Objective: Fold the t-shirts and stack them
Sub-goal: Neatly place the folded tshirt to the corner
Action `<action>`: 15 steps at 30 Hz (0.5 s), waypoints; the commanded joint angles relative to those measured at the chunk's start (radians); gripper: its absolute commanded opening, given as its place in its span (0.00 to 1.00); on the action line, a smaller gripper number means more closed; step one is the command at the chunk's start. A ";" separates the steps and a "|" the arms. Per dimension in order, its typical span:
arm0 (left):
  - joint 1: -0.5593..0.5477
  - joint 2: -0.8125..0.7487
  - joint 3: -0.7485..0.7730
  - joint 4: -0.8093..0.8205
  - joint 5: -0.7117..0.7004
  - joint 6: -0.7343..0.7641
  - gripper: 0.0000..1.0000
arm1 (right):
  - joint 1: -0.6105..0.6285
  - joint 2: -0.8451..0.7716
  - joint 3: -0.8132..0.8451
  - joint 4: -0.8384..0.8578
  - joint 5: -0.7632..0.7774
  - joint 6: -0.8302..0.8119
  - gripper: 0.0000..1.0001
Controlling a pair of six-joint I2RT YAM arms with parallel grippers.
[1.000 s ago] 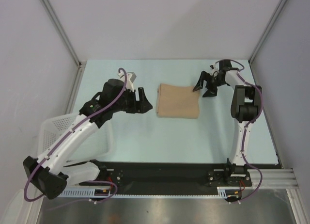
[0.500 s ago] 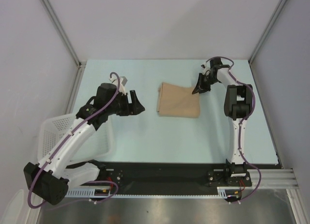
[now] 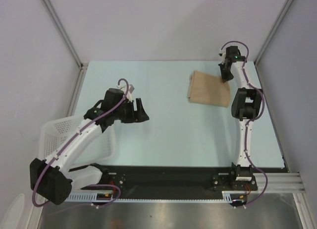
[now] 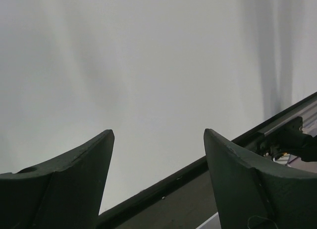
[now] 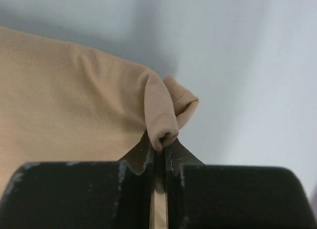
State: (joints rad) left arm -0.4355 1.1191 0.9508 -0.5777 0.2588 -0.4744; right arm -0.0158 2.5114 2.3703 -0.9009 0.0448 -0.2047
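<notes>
Looking down from the overhead camera, I saw a pale blue-green tabletop enclosed by plain grey walls with metal corner posts. A white plastic lattice basket sat at its left edge. The folded tan cloth t-shirt lay flat on the far right part of the tabletop, near the back wall. The right gripper sat at the shirt's far right corner. In my right wrist view its jaws were clenched on a bunched fold of the cloth's edge. The right arm ran up the right side from its base, reaching far back. The left gripper was well apart from the shirt, over bare tabletop at left centre, jaws spread and holding nothing. The left arm bent from its base past the basket, its gripper pointing right.
</notes>
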 commanded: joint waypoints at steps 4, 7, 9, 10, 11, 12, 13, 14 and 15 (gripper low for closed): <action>-0.045 0.091 -0.026 0.003 -0.018 0.083 0.78 | -0.098 0.090 0.166 0.171 0.190 -0.300 0.00; -0.054 0.117 -0.024 -0.008 -0.038 0.099 0.77 | -0.144 0.153 0.259 0.209 0.200 -0.321 0.00; -0.061 0.149 -0.014 -0.007 -0.038 0.109 0.76 | -0.142 0.139 0.201 0.352 0.214 -0.399 0.00; -0.065 0.157 -0.009 -0.001 -0.033 0.111 0.76 | -0.142 0.107 0.155 0.419 0.214 -0.432 0.00; -0.069 0.168 0.000 0.002 -0.020 0.117 0.76 | -0.141 0.099 0.085 0.529 0.219 -0.453 0.00; -0.072 0.180 0.008 0.001 -0.018 0.122 0.76 | -0.144 0.098 0.078 0.560 0.219 -0.467 0.00; -0.071 0.189 0.025 -0.008 -0.023 0.126 0.76 | -0.147 0.112 0.086 0.582 0.224 -0.467 0.00; -0.072 0.192 0.034 -0.017 -0.027 0.132 0.75 | -0.150 0.122 0.098 0.629 0.231 -0.470 0.00; -0.071 0.194 0.042 -0.025 -0.041 0.134 0.75 | -0.156 0.130 0.095 0.660 0.243 -0.487 0.00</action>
State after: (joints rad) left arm -0.4992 1.3087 0.9325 -0.5980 0.2382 -0.3832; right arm -0.1768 2.6572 2.4538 -0.4824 0.2405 -0.6033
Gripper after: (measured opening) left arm 0.756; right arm 0.064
